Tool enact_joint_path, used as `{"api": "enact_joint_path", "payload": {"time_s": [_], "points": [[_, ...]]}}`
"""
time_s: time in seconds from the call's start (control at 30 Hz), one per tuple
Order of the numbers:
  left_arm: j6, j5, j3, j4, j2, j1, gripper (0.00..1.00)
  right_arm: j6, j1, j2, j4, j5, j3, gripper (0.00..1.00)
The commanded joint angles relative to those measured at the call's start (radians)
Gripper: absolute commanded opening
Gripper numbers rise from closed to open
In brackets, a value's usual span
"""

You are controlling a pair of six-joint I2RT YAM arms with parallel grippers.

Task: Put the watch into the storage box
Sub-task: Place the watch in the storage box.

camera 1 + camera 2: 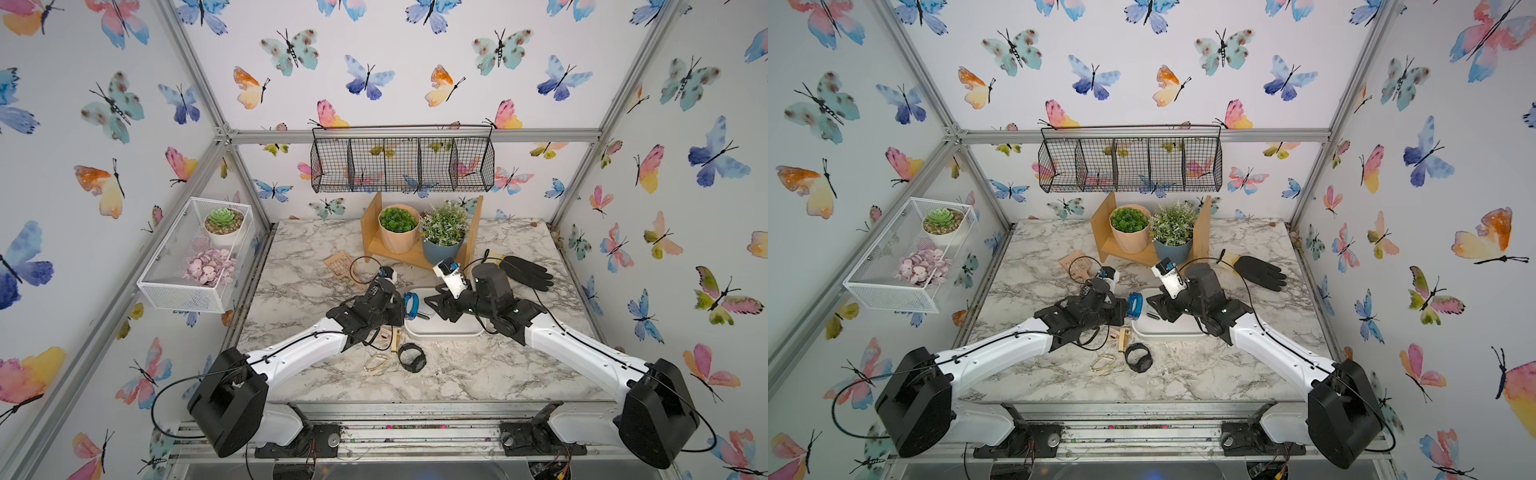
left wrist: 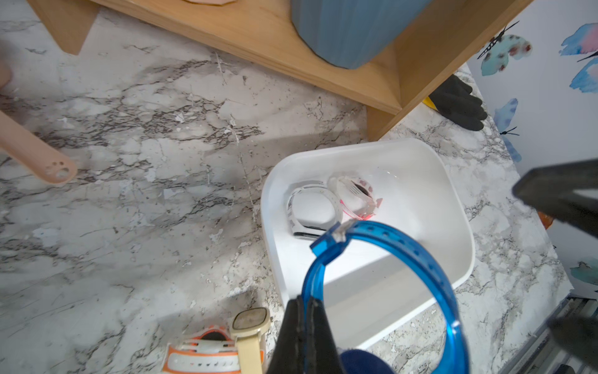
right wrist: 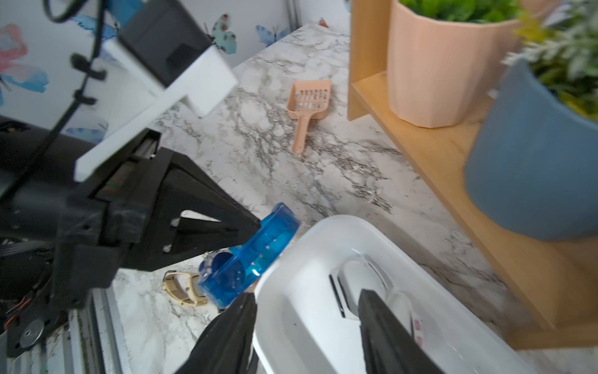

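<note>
We find both top views set high at the front, facing down across the whole surface (image 1: 478,374). Both wrist views look close and downward, sharing the storage box (image 2: 420,210).

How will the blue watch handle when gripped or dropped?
Probably semi-stiff: the blue watch holds its loop while the left end effector pinches only the strap. Glossy plastic, so likely slippery. Closed ring may roll in the storage box.

Translucent blue plastic watch (image 2: 388,233), glossy white plastic storage box (image 2: 420,200) — smooth, marble-look tabletop (image 2: 145,155)
</note>
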Motion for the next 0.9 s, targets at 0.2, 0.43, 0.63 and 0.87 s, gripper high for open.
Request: {"api": "enact_joint_path", "payload": {"time_s": [0.2,0.43,0.63,0.87], "points": [[0.052,-0.065,0.179,-0.048,0.217,-0.093,0.0,0.104,-0.075,-0.008,0.01,0.127,-0.046,0.59],[0.03,-0.134,0.276,-0.153,0.36,-0.103,0.0,0.09,-0.085,-0.001,0.042,0.118,-0.08,0.6],[0.015,-0.189,0.286,-0.192,0.387,-0.105,0.0,0.082,-0.085,0.026,0.051,0.11,-0.088,0.6],[0.018,-0.221,0.3,-0.215,0.41,-0.122,0.02,0.079,-0.085,0.052,0.065,0.1,-0.086,0.6]]}}
